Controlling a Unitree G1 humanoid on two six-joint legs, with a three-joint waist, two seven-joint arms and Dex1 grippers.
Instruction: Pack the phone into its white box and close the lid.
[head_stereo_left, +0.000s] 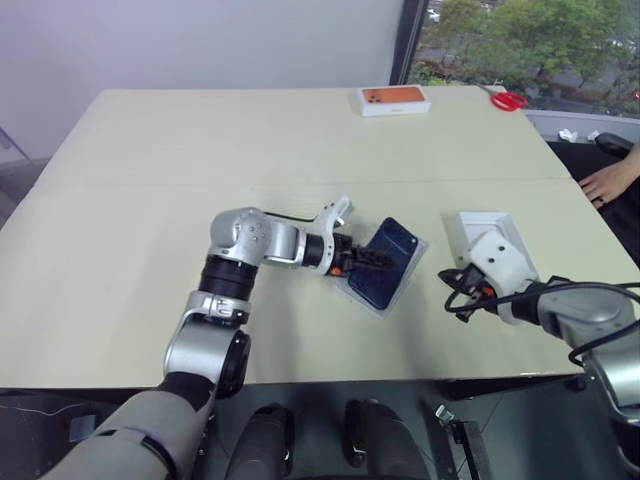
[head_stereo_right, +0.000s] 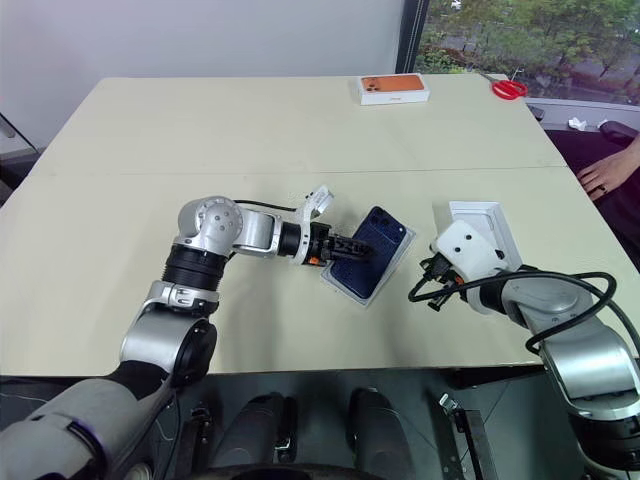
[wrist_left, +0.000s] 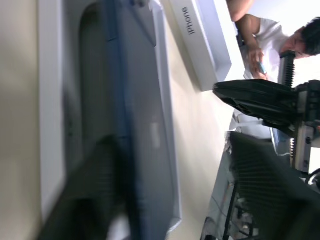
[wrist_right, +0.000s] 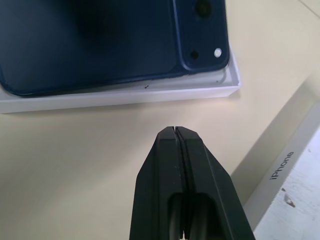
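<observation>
The dark navy phone (head_stereo_left: 400, 243) lies in the shallow white box (wrist_right: 120, 96) at the middle of the table, camera corner toward the far side. My left gripper (head_stereo_left: 374, 262) reaches over the phone from the left, its fingers spread apart and open. The white lid (head_stereo_left: 482, 226), with "iPhone" on its side, lies on the table just right of the box and is partly hidden behind my right wrist. My right gripper (wrist_right: 179, 131) is shut on nothing and hangs over bare table between the box and the lid, pointing at the box's edge.
A white box printed with an orange phone (head_stereo_left: 394, 99) and red scissors (head_stereo_left: 508, 101) lie at the table's far edge. A person's hand (head_stereo_left: 610, 182) rests just beyond the right edge of the table.
</observation>
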